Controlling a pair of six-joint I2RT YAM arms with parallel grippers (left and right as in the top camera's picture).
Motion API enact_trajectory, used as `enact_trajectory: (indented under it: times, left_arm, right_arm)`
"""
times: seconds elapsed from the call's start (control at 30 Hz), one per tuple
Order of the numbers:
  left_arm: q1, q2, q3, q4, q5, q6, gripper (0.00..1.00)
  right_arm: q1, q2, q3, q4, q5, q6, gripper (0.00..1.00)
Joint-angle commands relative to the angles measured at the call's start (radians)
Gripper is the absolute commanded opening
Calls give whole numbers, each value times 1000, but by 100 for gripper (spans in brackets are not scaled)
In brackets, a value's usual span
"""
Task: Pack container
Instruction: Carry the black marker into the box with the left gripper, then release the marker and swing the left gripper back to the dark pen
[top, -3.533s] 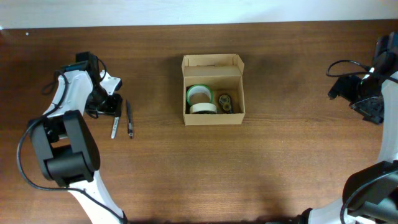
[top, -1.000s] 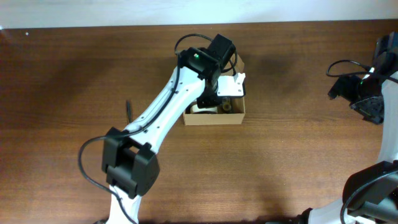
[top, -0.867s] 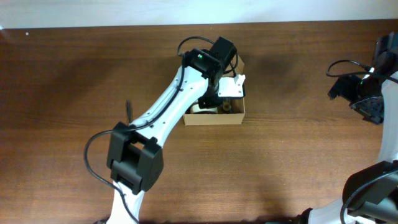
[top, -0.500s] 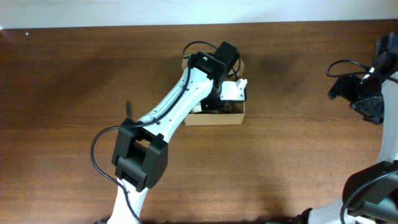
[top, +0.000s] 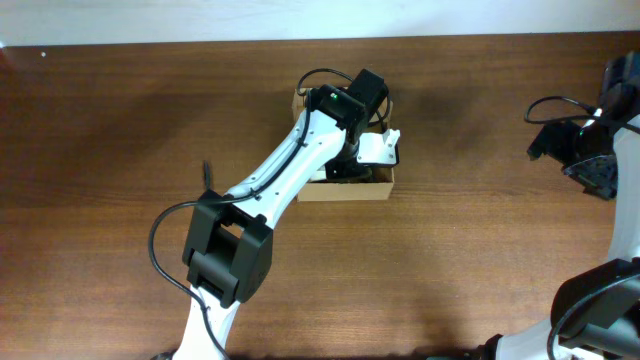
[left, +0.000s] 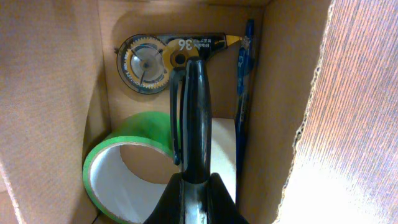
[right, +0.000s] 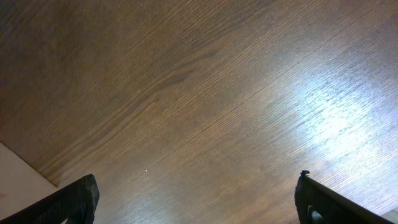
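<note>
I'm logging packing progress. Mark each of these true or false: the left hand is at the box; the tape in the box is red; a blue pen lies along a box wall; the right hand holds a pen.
1. The left hand is at the box. True.
2. The tape in the box is red. False: it is green.
3. A blue pen lies along a box wall. True.
4. The right hand holds a pen. False: it is open with nothing in it, over bare table.
</note>
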Motion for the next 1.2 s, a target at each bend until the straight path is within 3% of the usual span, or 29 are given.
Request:
enact_trajectory:
  times: [0.0, 0.03, 0.13, 0.2, 0.27, 0.5, 0.67, 0.8, 0.87, 1.0, 1.17]
  left_arm:
    - [-4, 23, -6, 1, 27, 2, 2]
    - [-5, 23, -6, 3, 26, -12, 6]
    - [-9, 23, -6, 3, 26, -27, 32]
    - [-13, 22, -5, 6, 25, -37, 40]
    - [-14, 21, -5, 10, 10, -51, 66]
    - [-14, -75, -5, 51, -45, -119, 67]
    - [-4, -261, -5, 103, -247, -189, 70]
    - [48, -429, -5, 106, -262, -256, 70]
    - [130, -548, -7, 107, -259, -283, 76]
    - [315, -705, -90, 156, -243, -328, 77]
    - [605, -845, -381, 289, -141, -472, 76]
  right_arm:
    - [-6, 8, -4, 1, -2, 1, 99]
    - [-6, 8, -4, 0, -2, 1, 99]
    - [-6, 8, -4, 0, -2, 1, 99]
    - [-6, 8, -4, 0, -2, 1, 99]
    - [-6, 8, -4, 1, -2, 1, 99]
    - [-6, 8, -4, 0, -2, 1, 99]
    - [-6, 8, -4, 1, -2, 1, 99]
    - [-6, 8, -4, 0, -2, 1, 99]
    - [-6, 8, -4, 1, -2, 1, 99]
    - [-6, 8, -4, 1, -2, 1, 99]
    - [-6, 8, -4, 1, -2, 1, 99]
